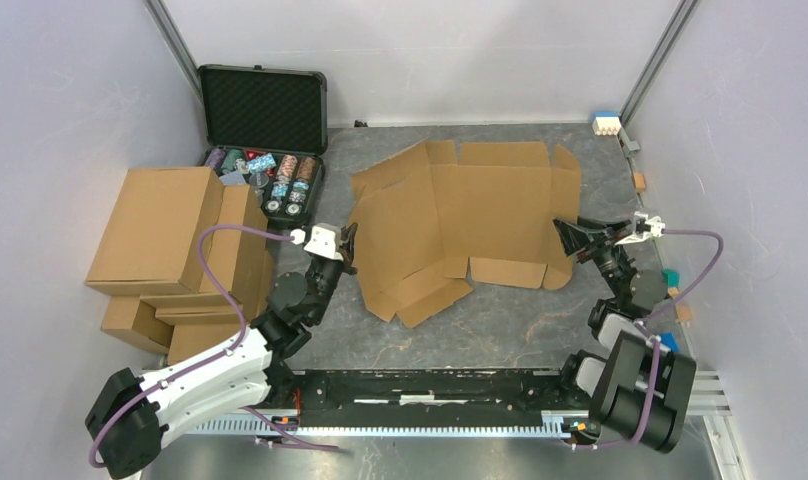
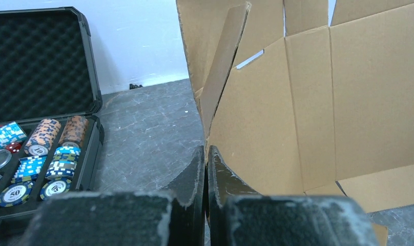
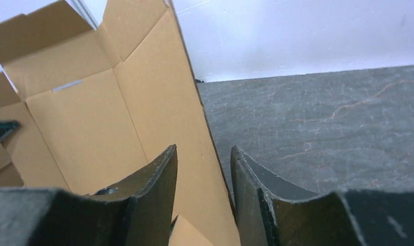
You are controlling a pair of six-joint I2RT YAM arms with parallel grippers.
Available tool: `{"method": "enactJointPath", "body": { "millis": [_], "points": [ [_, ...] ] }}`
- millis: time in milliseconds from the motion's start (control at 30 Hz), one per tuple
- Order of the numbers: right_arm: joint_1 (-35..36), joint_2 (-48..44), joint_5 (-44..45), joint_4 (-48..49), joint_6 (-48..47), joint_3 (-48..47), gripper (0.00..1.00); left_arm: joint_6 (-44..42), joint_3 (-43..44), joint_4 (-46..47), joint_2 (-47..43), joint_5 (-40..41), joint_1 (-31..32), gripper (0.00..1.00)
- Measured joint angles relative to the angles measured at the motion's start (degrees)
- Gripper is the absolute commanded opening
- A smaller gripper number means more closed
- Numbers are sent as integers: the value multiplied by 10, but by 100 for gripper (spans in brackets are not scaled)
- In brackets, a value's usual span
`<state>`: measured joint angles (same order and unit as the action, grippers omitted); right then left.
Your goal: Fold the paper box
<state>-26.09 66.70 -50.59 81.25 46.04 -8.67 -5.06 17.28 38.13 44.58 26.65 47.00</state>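
Observation:
The paper box (image 1: 480,210) is a brown die-cut cardboard sheet lying open on the grey table, its left panels tilted up. My left gripper (image 1: 348,240) is at the sheet's left edge. In the left wrist view its jaws (image 2: 205,148) are shut, with the raised panel's (image 2: 348,102) edge running down into the tips. My right gripper (image 1: 560,228) is at the sheet's right edge. In the right wrist view its fingers (image 3: 204,147) stand apart, astride the edge of an upturned side flap (image 3: 159,102), which lies close to the right finger.
An open black foam-lined case (image 1: 265,110) with poker chips (image 1: 285,185) stands at the back left. A pile of brown cartons (image 1: 170,250) sits left of my left arm. Small blocks (image 1: 605,123) lie along the right wall, which is close to my right arm.

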Motion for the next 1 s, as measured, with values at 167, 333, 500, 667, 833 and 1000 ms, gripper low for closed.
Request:
{"method": "enactJointPath", "body": {
  "millis": [167, 333, 500, 667, 833, 1000],
  "points": [
    [45, -93, 14, -145, -127, 1, 33, 0, 0, 1, 1, 0, 0, 2],
    [70, -125, 36, -256, -193, 1, 12, 0, 0, 2, 1, 0, 0, 2],
    [95, -201, 57, -332, -226, 8, 1, 0, 0, 15, 12, 3, 0, 2],
    [125, -320, 82, -410, -258, 36, 0, 18, 6, 24, 32, 34, 0, 2],
    [140, -410, 92, -481, -280, 54, 0, 72, 28, 17, 55, 71, 0, 2],
    [146, -457, 80, -519, -283, 66, 0, 120, 41, 25, 83, 103, 0, 2]
  ]
}}
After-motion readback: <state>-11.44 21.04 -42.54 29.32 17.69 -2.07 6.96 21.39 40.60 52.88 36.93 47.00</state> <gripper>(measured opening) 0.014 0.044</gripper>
